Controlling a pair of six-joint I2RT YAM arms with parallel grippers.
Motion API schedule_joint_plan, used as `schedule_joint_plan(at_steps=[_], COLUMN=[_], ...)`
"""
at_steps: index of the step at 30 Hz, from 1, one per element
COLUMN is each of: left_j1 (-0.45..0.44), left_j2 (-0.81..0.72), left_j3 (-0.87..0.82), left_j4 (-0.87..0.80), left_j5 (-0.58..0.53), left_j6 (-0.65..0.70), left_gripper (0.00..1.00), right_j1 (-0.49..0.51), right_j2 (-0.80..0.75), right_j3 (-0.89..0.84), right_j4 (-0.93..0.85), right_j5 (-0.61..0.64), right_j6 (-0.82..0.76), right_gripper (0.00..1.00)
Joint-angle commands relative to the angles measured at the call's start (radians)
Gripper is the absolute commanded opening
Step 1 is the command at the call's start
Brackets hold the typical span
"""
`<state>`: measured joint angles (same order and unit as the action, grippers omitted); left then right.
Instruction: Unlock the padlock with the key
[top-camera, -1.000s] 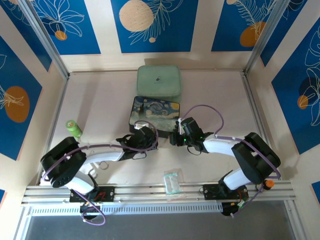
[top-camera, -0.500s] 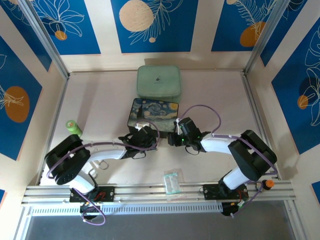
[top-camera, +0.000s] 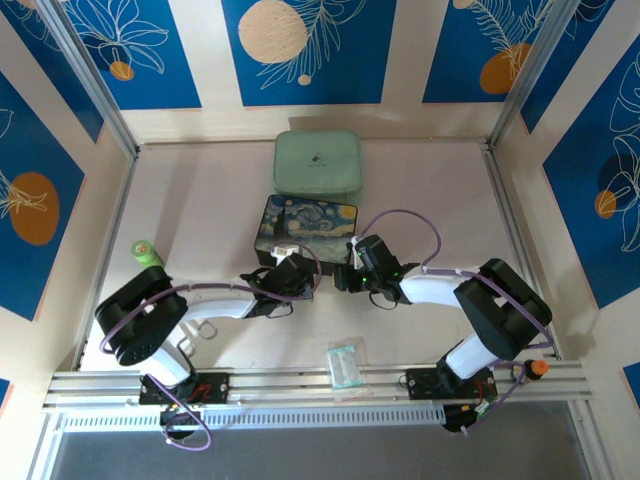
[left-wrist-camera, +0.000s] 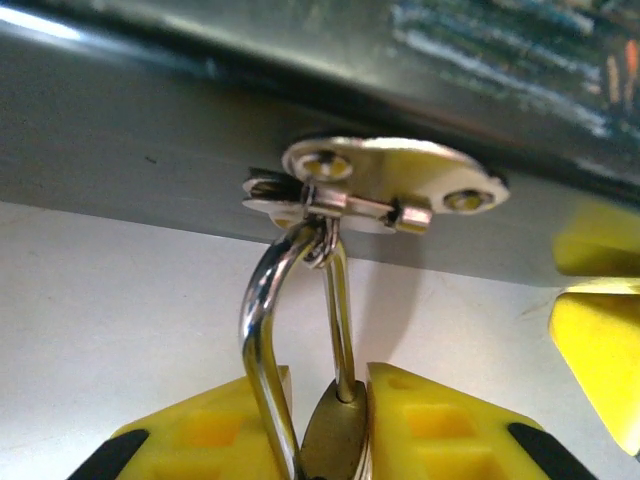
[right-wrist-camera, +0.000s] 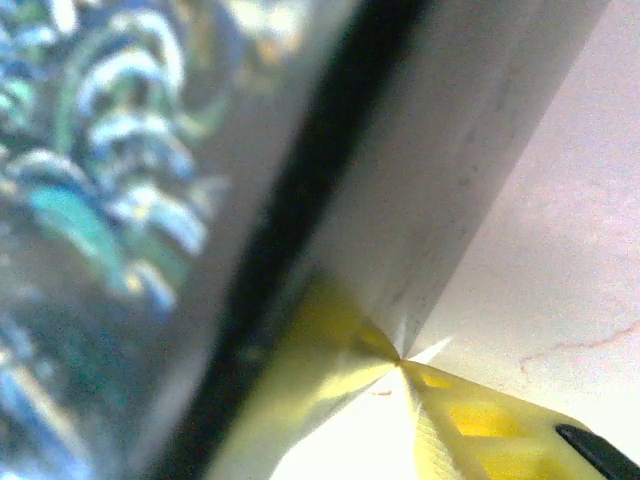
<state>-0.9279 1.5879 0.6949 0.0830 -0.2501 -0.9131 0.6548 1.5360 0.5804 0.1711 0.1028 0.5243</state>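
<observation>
Brass-gold padlock (left-wrist-camera: 335, 442), starry-night box (top-camera: 308, 223)

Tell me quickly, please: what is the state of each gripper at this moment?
Left gripper: opening around the padlock's brass body.
Right gripper: cannot be told; one yellow fingertip rests against the painted box.

The padlock (left-wrist-camera: 335, 445) shows as a small brass-gold body at the bottom edge of the left wrist view, between the opening yellow pads (left-wrist-camera: 440, 430) of the left gripper (left-wrist-camera: 335, 430). Its thin silver shackle (left-wrist-camera: 262, 330) stands upright, one leg running into the body's top, and hooks through the metal hasp (left-wrist-camera: 385, 190) on the painted box (left-wrist-camera: 150, 120), just above the tabletop. Whether it is latched cannot be told.
</observation>
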Motion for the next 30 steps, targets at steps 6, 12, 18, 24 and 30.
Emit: schedule_joint_plan(at_steps=[6, 12, 18, 24, 30], left_j1=[-0.019, -0.017, -0.017, -0.017, -0.011], left_j2=[0.048, 0.032, 0.041, 0.05, 0.056], left_j3=[0.03, 0.046, 0.059, 0.061, 0.081], left_j4=[-0.21, -0.281, -0.319, -0.302, -0.329], left_j5=[-0.067, -0.086, -0.086, -0.082, -0.091], left_j6=[0.085, 0.11, 0.123, 0.118, 0.139], left_gripper=[0.17, 0.15, 0.16, 0.18, 0.19], right_j1=[0.029, 0.031, 0.034, 0.034, 0.031], right_j2=[0.024, 0.019, 0.01, 0.008, 0.005], right_j3=[-0.008, -0.022, -0.056, -0.083, -0.095], right_j4=[0.093, 0.118, 0.21, 0.298, 0.32], right_j5=[-0.078, -0.098, -0.158, -0.219, -0.249], right_j6=[0.0, 0.013, 0.029, 0.051, 0.062], right_gripper=[0.41, 0.41, 0.42, 0.49, 0.52])
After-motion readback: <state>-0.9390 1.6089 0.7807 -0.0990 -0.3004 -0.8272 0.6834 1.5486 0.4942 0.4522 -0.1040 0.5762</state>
